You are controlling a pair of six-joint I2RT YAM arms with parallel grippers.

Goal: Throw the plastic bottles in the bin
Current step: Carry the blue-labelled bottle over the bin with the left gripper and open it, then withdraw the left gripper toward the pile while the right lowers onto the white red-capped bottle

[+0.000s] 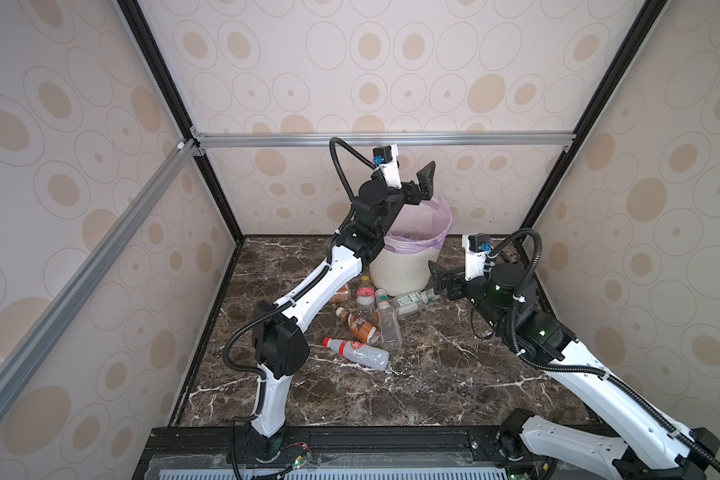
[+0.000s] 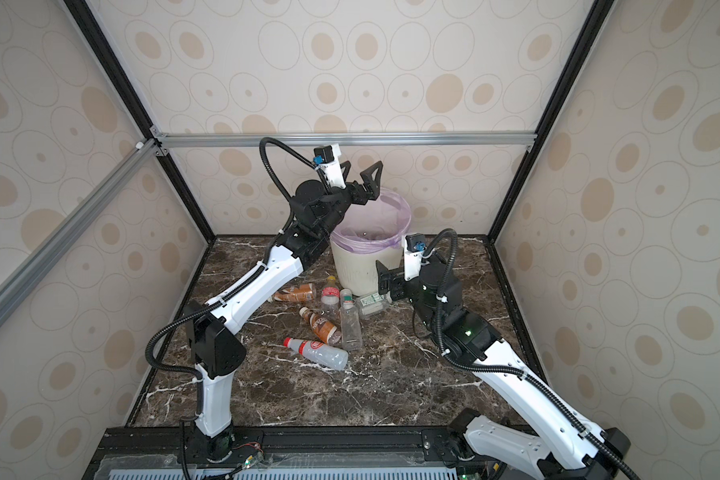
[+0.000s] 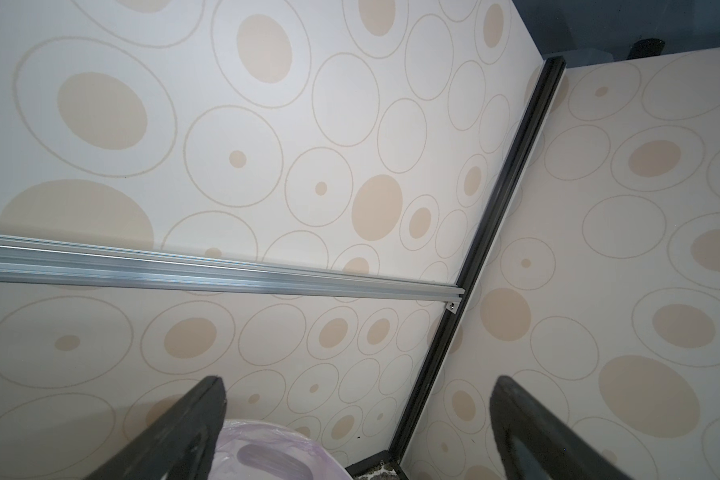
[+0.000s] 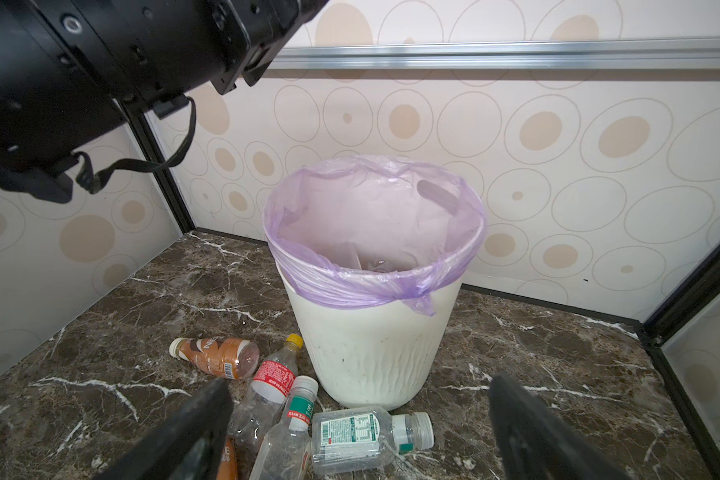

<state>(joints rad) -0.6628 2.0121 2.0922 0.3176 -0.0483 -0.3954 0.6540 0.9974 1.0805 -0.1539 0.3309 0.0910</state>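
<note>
Plastic bottles [image 1: 387, 328]: six small ones, clear or brown-orange with coloured caps, lying bunched on the dark marble floor [image 1: 433, 374] just in front of the round off-white ribbed bin [image 1: 404, 270] with its lilac liner. Probably empty, so light, smooth, easily dented and prone to roll; best pinched across the mid-body, outermost first, since several touch or overlap close against the bin's wall. Left gripper [image 2: 359, 172] spread wide and empty above the bin's rim, right gripper [image 1: 439, 278] likewise agape in front of the bin, high above the floor and the bottles lying there.
</note>
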